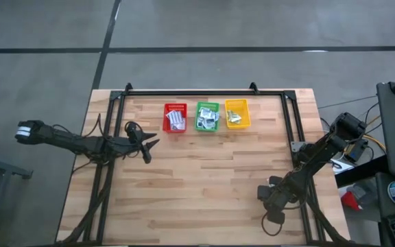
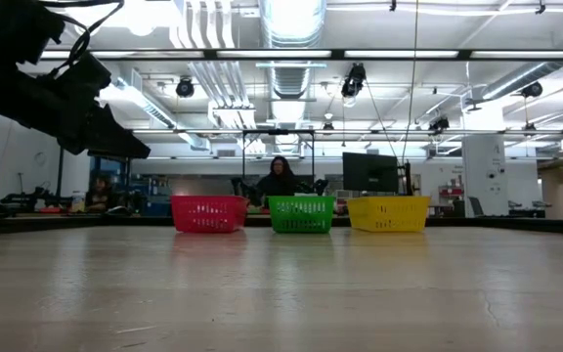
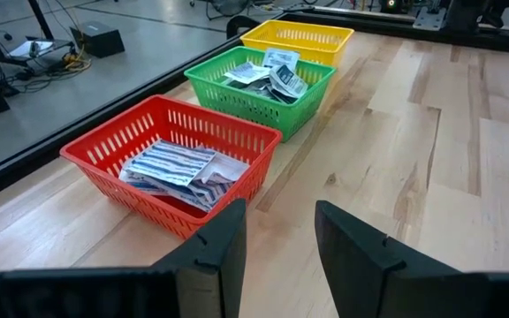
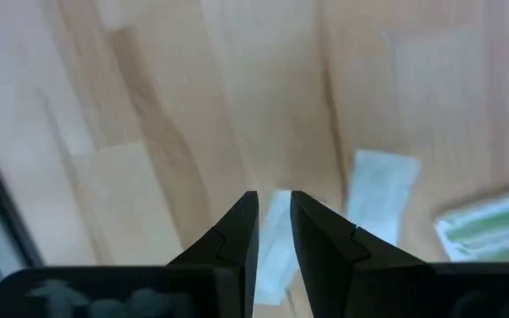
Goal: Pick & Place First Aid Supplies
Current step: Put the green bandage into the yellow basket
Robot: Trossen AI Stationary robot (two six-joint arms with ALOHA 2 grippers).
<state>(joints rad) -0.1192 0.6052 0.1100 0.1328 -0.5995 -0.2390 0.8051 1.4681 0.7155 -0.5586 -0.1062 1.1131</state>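
Pale packets (image 4: 374,199) lie under the right tool (image 4: 274,225), fingers nearly together; left tool (image 3: 279,243) apart.

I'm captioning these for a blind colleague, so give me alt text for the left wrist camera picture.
Three plastic baskets stand in a row on a wooden table: a red basket nearest, holding striped white-blue packets, a green basket with small packets, and a yellow basket farthest. The left hand hovers open in the foreground, empty, just short of the red basket.
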